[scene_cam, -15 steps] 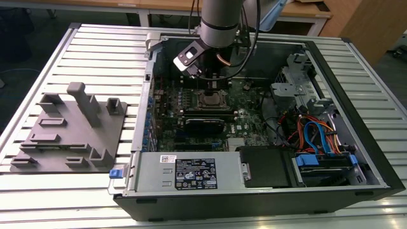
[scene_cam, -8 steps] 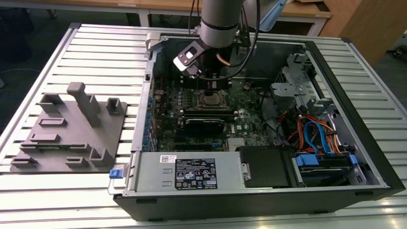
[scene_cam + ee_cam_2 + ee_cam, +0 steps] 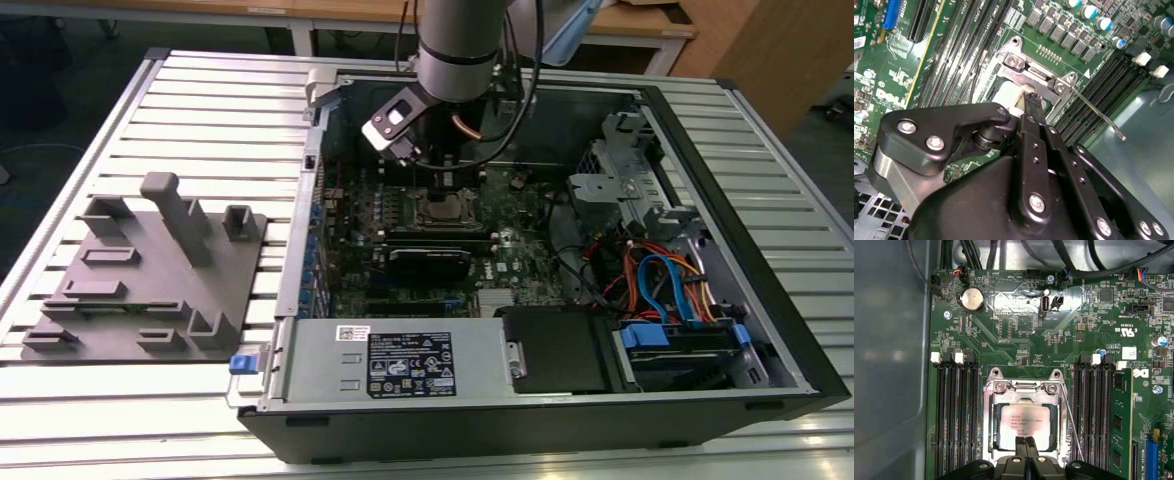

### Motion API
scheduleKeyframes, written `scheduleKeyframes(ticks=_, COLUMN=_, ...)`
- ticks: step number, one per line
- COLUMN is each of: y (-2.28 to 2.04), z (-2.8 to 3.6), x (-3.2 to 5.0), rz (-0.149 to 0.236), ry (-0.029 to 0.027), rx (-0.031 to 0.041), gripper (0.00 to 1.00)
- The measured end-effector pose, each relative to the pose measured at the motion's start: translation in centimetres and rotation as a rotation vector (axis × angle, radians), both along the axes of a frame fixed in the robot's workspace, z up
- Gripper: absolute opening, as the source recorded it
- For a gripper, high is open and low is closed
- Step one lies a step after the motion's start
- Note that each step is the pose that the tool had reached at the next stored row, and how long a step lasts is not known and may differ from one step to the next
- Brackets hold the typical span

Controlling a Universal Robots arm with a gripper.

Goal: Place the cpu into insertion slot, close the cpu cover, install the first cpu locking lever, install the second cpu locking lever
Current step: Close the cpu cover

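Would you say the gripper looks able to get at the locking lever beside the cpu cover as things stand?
Probably yes: the locking lever sticks out free beside the cpu cover, with the gripper close by.

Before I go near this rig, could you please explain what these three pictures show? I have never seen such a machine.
It is one robot arm reaching down into an open computer case that lies on a slatted table. The exterior view looks at all this from outside; a grey plate lies beside the case. The two wrist views come from cameras on the arm itself, looking at the green board. There the cpu lies in the middle, and the silver cover seems to be down around it. The pincer is shut, seems to hold nothing, and its tip is at the cover's edge. A thin lever sticks out free beside the cover.
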State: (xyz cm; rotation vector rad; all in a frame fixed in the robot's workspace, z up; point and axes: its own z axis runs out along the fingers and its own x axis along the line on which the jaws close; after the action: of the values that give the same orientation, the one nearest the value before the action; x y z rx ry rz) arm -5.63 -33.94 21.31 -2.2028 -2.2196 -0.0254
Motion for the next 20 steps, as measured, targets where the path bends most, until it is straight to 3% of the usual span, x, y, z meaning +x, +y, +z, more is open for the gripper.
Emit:
scheduleKeyframes(ticks=10, y=-0.03, z=-1.41, x=-0.77, rz=0.002, ry=0.0003, rx=-0.0004, gripper=0.10)
scheduleKeyframes(ticks=14, y=-0.02, z=-1.40, x=-0.79, rz=0.002, ry=-0.0002, rx=0.0002, gripper=0.10)
scheduleKeyframes(ticks=18, y=-0.02, z=-0.60, x=-0.82, rz=0.002, ry=0.0000, rx=0.0000, gripper=0.10)
scheduleKeyframes(ticks=20, y=-0.01, z=-0.57, x=-0.82, rz=0.002, ry=-0.0004, rx=0.0002, gripper=0.10)
